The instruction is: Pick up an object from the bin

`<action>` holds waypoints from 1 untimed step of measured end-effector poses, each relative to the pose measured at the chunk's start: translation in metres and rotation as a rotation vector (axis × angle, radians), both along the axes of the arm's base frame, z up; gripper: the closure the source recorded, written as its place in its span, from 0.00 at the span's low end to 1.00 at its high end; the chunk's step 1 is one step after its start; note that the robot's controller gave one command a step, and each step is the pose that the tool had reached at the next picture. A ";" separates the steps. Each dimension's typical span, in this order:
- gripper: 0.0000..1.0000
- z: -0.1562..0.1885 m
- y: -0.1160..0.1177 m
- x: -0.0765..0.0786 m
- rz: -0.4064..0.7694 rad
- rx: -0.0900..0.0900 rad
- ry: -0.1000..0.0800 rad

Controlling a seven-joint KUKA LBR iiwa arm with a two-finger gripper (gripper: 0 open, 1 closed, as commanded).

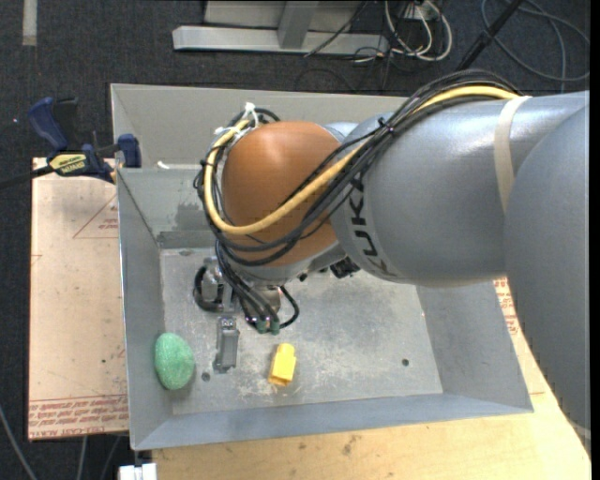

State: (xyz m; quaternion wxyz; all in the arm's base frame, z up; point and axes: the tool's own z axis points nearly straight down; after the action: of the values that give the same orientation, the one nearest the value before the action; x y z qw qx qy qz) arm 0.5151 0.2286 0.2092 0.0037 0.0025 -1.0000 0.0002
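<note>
Dark carpet floor [66,56], tangled cables [417,28]

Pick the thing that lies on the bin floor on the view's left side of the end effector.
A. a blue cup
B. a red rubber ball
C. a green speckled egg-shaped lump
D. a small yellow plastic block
C: the green speckled egg-shaped lump lies on the view's left of the end effector, while the small yellow plastic block lies on its other side.
</note>
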 end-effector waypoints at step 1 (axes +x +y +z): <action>0.00 0.005 -0.001 0.002 -0.004 0.002 -0.007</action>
State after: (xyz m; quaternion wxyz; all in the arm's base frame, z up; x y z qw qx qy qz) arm 0.5169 0.2273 0.2138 0.0001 0.0003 -1.0000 -0.0006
